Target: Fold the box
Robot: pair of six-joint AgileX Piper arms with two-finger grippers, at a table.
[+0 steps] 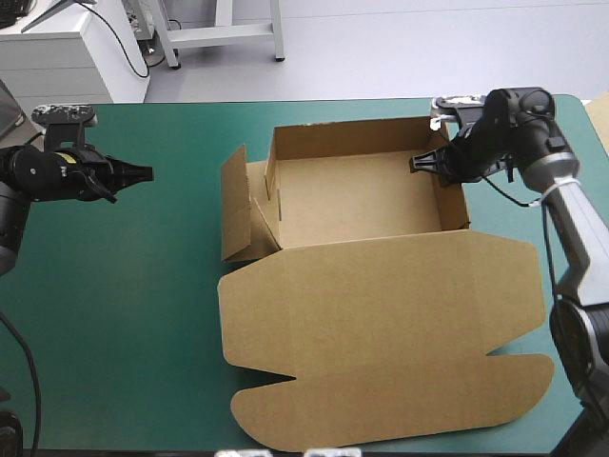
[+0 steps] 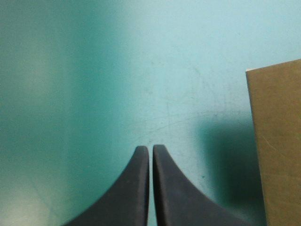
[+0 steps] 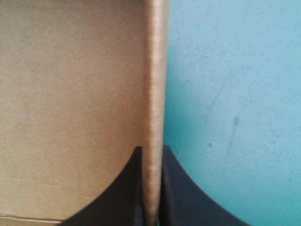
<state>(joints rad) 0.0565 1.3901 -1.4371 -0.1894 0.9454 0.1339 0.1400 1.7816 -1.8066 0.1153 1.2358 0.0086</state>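
High view: brown box (image 1: 362, 200) sits mid tabletop (image 1: 124, 314), slightly toward my right arm's side. It's an open tray: far wall up, the wall on my right arm's side up, floor bare. On my left arm's side the panels stand but look splayed, the outer flap (image 1: 234, 205) angled away from the tray, not tucked. Lid (image 1: 381, 305) lies flat on the teal-green cover, running from the tray toward the near edge, with its rounded tuck flap nearest that edge.

My right claw (image 1: 419, 164) is at the tray's far corner on my right side, clamped on the top edge of that side wall. Right wrist view confirms: the wall's edge (image 3: 155, 70) runs straight up between my black fingers (image 3: 181, 193), all but closed on it, with the box interior on one side and the cover on the other.

My left claw (image 1: 143, 173) hangs over bare cover, well apart from the box, tip pointing toward it. Left wrist view: fingers (image 2: 136, 188) pressed together, nothing held, one board edge (image 2: 277, 141) off to the side ahead.
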